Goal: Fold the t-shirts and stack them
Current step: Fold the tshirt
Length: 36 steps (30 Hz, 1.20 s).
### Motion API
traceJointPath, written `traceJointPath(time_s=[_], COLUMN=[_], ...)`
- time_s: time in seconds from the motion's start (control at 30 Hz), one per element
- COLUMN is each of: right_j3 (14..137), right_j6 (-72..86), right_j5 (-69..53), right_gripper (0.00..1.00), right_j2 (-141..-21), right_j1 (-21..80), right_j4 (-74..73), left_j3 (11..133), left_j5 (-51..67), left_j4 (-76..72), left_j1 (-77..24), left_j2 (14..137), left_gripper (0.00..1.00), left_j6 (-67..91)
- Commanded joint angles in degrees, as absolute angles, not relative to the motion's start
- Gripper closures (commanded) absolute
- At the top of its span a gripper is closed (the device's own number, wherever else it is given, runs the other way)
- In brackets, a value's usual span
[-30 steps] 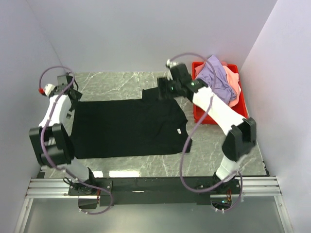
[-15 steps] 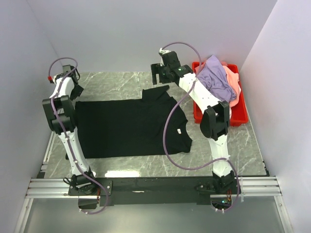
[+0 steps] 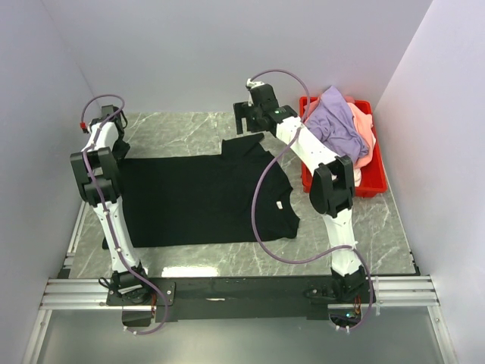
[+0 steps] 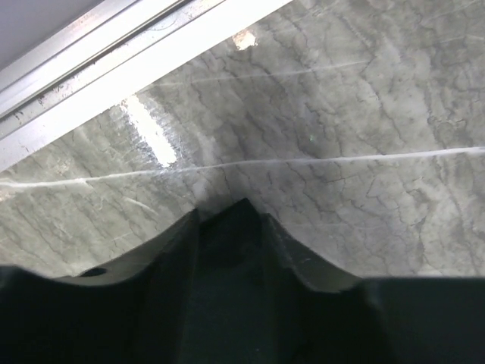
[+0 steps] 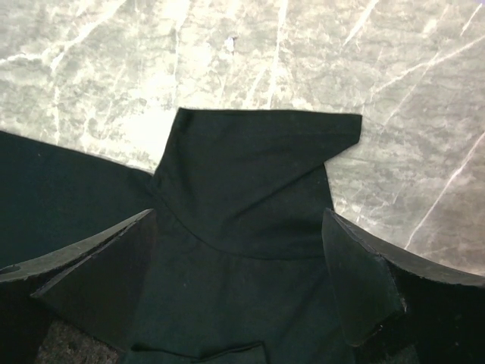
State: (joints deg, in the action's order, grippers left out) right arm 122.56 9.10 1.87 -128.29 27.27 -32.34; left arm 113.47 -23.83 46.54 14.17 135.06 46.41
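A large black t-shirt (image 3: pixel 197 197) lies spread flat on the marble table, its small white label (image 3: pixel 280 205) near the right edge. My left gripper (image 3: pixel 116 148) is at the shirt's far-left corner. In the left wrist view its jaws (image 4: pixel 242 250) are closing around a peak of black cloth (image 4: pixel 241 227). My right gripper (image 3: pixel 248 125) hovers open over the far sleeve (image 5: pixel 258 167), one finger (image 5: pixel 106 273) on each side of the cloth and neither touching it. A lavender t-shirt (image 3: pixel 337 121) and a salmon-pink one (image 3: pixel 366 136) are heaped in the bin.
The red plastic bin (image 3: pixel 371 182) stands at the far right beside the right arm. White walls close in the table on the left, back and right. A metal rail (image 3: pixel 227 288) with both arm bases runs along the near edge.
The left jaws are closing on the shirt's far-left corner. The right arm has swung out to the far sleeve and its jaws have opened a little wider.
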Motion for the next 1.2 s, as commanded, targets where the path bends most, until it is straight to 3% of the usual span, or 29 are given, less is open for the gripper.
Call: traceJointPath(time_s=[0.0, 0.27, 0.53, 1.17], right_j3=[123.7, 128.1, 138.5, 140.2], right_j6=[9.0, 11.3, 13.6, 17.9], right_j5=[0.9, 0.2, 1.9, 1.0], right_gripper=[0.05, 0.05, 0.05, 0.14], right_j2=[-128.7, -133.8, -143.8, -150.3], right_j1=[26.9, 27.1, 27.1, 27.2], right_j4=[-28.5, -24.6, -23.0, -38.0], left_j3=[112.7, 110.7, 107.7, 101.2], left_j5=[-23.5, -23.2, -21.9, -19.1], left_j4=[49.1, 49.0, 46.4, 42.1], left_j1=[14.3, 14.3, 14.3, 14.2], left_j2=[135.9, 135.2, 131.7, 126.2], left_gripper=[0.59, 0.99, 0.99, 0.99], left_j6=[46.8, 46.8, 46.3, 46.5])
